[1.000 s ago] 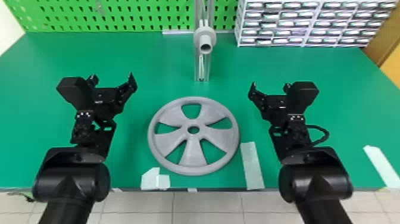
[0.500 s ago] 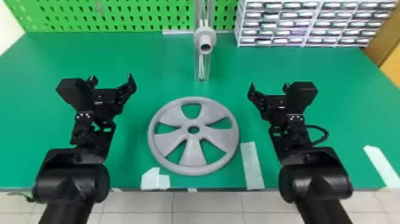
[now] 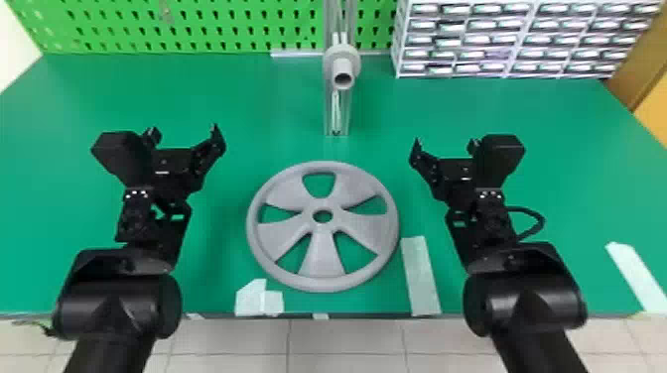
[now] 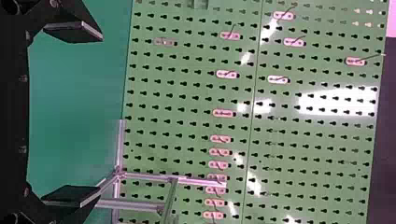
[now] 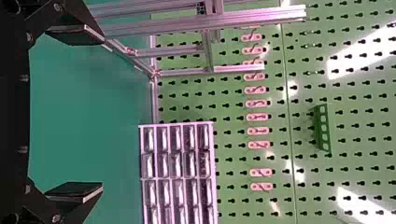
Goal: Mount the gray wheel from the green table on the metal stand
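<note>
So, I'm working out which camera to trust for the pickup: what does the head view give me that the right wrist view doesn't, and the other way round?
Head view adds: the gray wheel lying flat on the table, the tape strip beside it, and the left gripper.

Right wrist view adds: pink tags and a green slotted holder on the pegboard.

Both: green table, metal stand, pegboard, drawer rack, right gripper.

At the back I see a green pegboard (image 3: 238, 22), and before it, on my right, a cabinet of small drawers (image 3: 511, 44). The pegboard carries pink hook plates (image 5: 258, 117) and one small green holder (image 5: 322, 128). Nearer me are pale tape strips (image 3: 421, 275) and, lower, the tiled floor (image 3: 238, 342).
</note>
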Controlling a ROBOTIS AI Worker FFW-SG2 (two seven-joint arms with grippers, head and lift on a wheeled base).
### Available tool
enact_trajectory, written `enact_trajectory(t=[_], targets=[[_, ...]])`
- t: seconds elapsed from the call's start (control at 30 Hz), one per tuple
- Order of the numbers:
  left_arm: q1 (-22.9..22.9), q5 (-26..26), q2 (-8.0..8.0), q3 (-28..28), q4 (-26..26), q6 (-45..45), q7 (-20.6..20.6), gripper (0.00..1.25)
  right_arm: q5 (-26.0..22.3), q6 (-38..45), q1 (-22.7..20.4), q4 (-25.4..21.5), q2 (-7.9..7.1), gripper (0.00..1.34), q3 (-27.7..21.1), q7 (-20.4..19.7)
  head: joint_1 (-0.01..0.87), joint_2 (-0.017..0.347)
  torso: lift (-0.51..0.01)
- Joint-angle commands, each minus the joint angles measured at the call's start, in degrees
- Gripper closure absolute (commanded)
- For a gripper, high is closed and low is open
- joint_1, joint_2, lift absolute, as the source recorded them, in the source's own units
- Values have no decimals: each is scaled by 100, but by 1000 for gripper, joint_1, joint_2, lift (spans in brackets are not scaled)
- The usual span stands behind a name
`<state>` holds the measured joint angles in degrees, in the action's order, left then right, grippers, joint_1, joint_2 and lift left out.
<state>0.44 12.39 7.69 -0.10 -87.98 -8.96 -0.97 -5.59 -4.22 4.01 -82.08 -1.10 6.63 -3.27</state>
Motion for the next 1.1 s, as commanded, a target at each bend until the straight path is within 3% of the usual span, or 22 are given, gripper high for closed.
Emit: enact_trajectory(t=[0.0, 0.4, 0.67, 0.87, 1.07], targets=[[0, 0, -5, 1, 0, -9, 0, 128, -56, 282, 38, -132, -31, 185, 67, 2, 868, 52, -93], [17, 0, -5, 18, 0, -9, 0, 128, -311, 1688, 364, -669, -101, 183, 287, 2, 868, 52, -93], [26, 0, 4, 27, 0, -18, 0, 128, -284, 3446, 706, -1169, -110, 182, 339, 2, 868, 52, -93], [17, 0, 4, 18, 0, -18, 0, 128, -320, 5142, 1260, -1372, -180, 183, 559, 37, 868, 52, -93], [17, 0, 4, 27, 0, -27, 0, 128, -381, 5995, 1620, -1389, -180, 182, 708, 98, 868, 52, -93]])
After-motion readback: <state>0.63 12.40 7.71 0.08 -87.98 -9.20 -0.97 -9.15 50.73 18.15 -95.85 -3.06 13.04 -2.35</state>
